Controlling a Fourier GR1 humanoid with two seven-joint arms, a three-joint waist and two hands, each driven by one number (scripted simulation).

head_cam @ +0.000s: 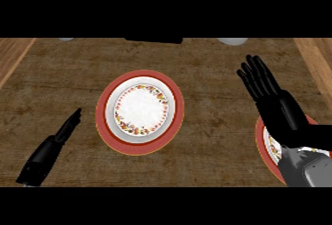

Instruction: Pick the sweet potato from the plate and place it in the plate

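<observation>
The right hand (262, 83), fingers straight and holding nothing, reaches above a red-rimmed plate (261, 139) at the wooden counter's (58, 88) right front edge, its arm covering most of it. The sweet potato cannot be seen. The left hand (62, 132) rests, fingers straight, near the left front corner. A second plate (140, 112) sits mid-counter.

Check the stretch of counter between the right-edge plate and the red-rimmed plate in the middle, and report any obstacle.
Nothing visible stands there: bare wooden counter separates the red-rimmed floral plate from the partly hidden red-rimmed plate. The open black right hand covers that plate; no sweet potato shows.
</observation>
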